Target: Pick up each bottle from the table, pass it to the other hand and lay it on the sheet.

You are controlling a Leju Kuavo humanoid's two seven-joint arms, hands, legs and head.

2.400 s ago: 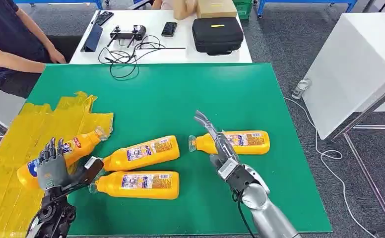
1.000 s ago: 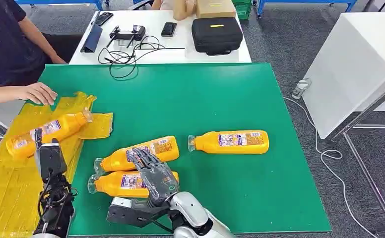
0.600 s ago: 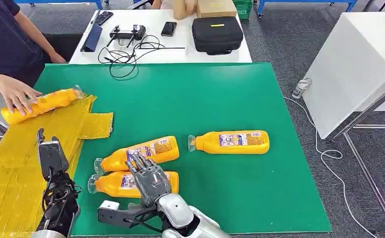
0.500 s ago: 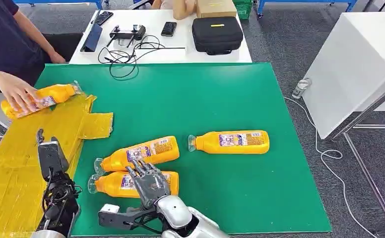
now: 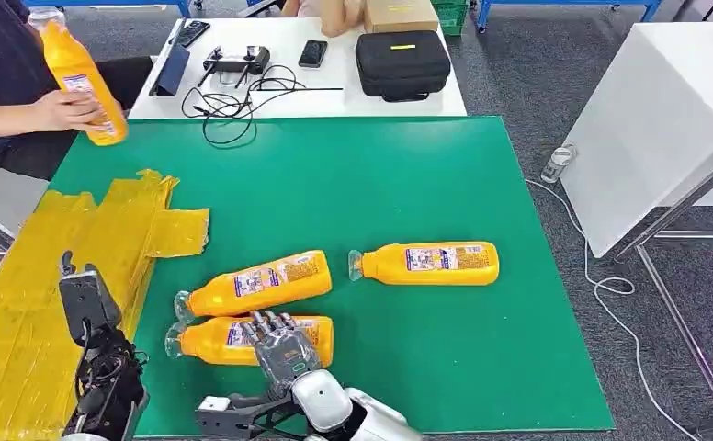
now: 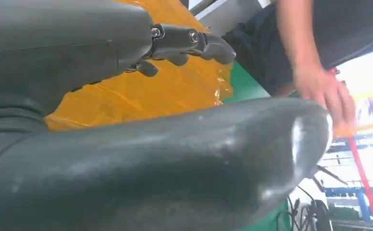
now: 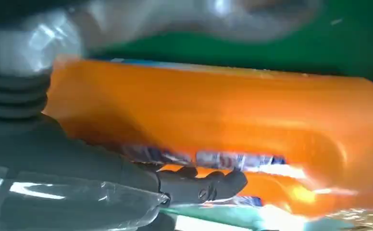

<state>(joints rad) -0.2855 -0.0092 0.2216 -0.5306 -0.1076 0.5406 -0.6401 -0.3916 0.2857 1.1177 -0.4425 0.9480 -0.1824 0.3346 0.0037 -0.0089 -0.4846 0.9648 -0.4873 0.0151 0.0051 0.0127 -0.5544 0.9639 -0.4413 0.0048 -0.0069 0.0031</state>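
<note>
Green counter (image 5: 408,184) carried three orange bottles lying on their sides. Nearest bottle (image 5: 243,341) lay at the front edge, cap toward the yellow sheet (image 5: 31,276). Right hand (image 5: 279,344) lay over this bottle's middle, fingers (image 7: 204,185) open over its label side; right wrist view showed them touching the orange body, but whether they gripped it could not be told. Second bottle (image 5: 256,284) lay just behind the first, nearly touching. Third bottle (image 5: 426,263) lay apart, farther right. Left hand (image 5: 82,299) stood above the sheet's inner edge, fingers (image 6: 194,43) released, nothing in them. Sheet draped over the counter's left end. At the far left corner a person's hand (image 5: 63,110) held a fourth bottle (image 5: 77,73) upright, off the sheet.
</note>
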